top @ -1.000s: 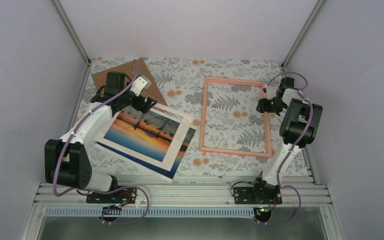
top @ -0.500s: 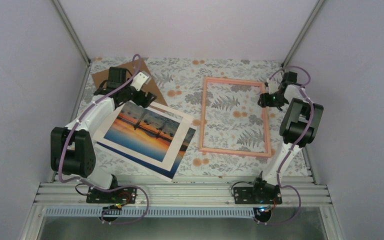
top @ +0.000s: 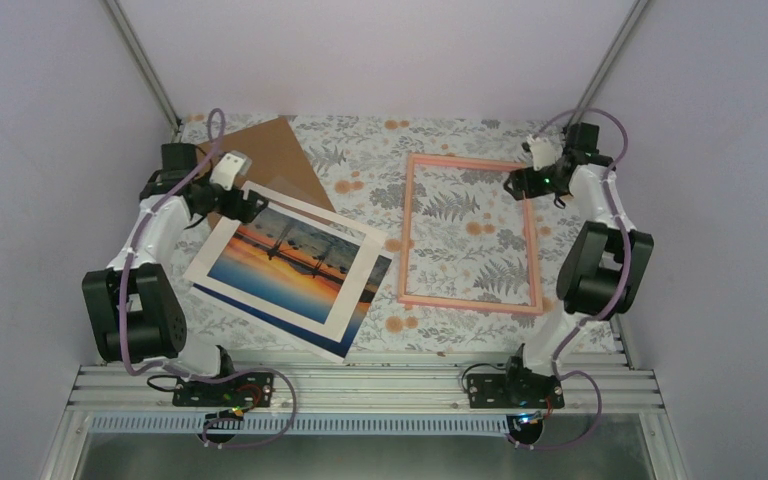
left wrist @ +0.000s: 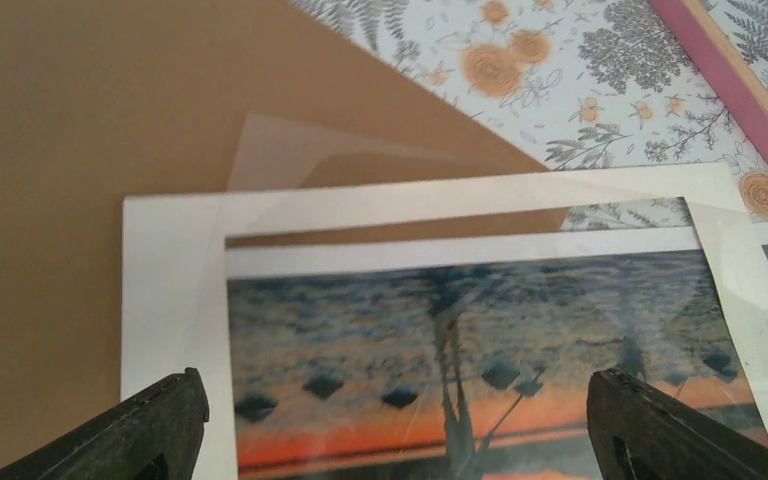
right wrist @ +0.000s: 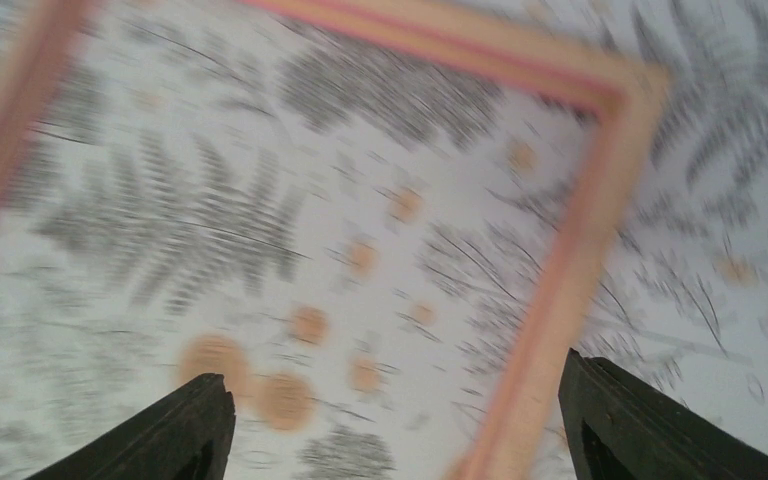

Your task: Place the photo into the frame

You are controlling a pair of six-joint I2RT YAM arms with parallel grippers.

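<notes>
Left gripper (top: 240,208), jaws wide apart and empty, has drawn back to the photo's (top: 290,262) far-left corner while the right gripper (top: 513,185), also open and empty, reached the frame's (top: 470,302) far corner, so the photo lies ungrasped beside the frame.

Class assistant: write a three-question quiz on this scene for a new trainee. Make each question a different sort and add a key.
1. True or false: the photo already lies inside the frame.
2. What covers the photo's edges? A. white mat board B. the frame C. a towel
3. Which claw hovers over the frame's far corner?
Key: 1 false; 2 A; 3 the right claw.
</notes>
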